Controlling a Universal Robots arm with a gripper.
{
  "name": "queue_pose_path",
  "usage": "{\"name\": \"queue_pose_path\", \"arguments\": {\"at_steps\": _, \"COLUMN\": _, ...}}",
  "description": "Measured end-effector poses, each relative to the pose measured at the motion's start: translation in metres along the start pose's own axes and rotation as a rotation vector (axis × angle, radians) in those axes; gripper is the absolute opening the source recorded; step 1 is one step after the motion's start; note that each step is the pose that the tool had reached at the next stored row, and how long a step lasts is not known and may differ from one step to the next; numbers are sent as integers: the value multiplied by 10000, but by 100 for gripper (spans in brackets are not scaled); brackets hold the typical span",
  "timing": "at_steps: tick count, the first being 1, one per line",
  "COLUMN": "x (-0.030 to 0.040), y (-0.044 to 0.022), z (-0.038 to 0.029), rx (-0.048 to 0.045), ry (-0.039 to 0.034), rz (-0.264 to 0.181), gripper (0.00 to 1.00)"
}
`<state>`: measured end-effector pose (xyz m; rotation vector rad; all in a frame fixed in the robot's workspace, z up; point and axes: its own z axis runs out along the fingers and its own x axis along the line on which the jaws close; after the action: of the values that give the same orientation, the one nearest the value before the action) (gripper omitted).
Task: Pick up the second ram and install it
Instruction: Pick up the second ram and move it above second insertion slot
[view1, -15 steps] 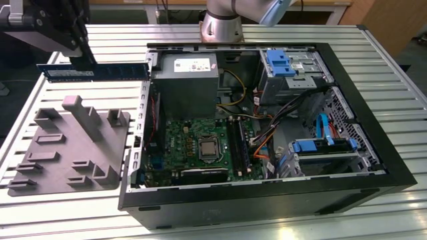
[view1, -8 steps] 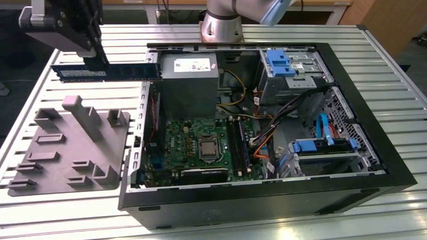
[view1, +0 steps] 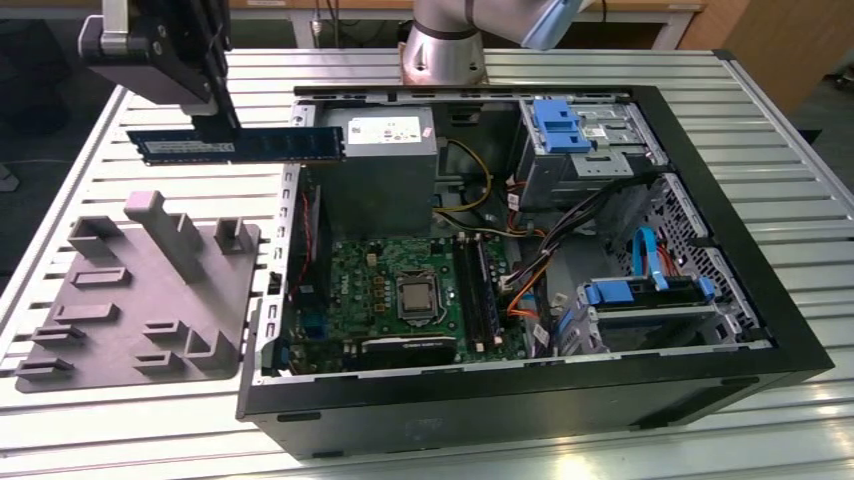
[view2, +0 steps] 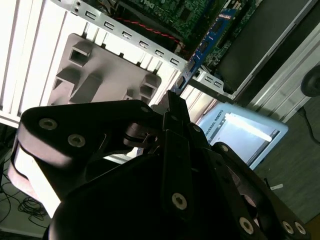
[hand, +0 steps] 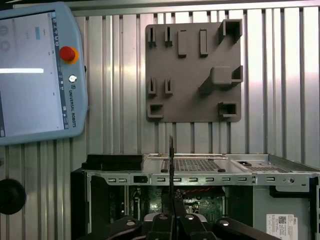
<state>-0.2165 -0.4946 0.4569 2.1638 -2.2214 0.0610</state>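
The slatted table (view1: 80, 190) is carrying the open case (view1: 750, 300), and the grey tray (view1: 127, 325) is lying just beside the case, on the exterior view's left. The gripper (view1: 216, 122) is hanging above the gap between the case and the tray, clenching the ram (view1: 274, 145), which is hanging level in the air, one end over the case's rim

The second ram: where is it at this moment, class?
In the exterior view the second ram is clamped level in the gripper at the view's upper left, in the air between the grey holder tray and the open computer case.
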Motion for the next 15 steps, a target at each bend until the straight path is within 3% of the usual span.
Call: {"name": "queue_pose_path", "arguments": {"at_steps": 15, "x": -10, "y": -243, "z": 66, "rx": -2, "ry": 0, "rz": 0, "gripper": 12}}
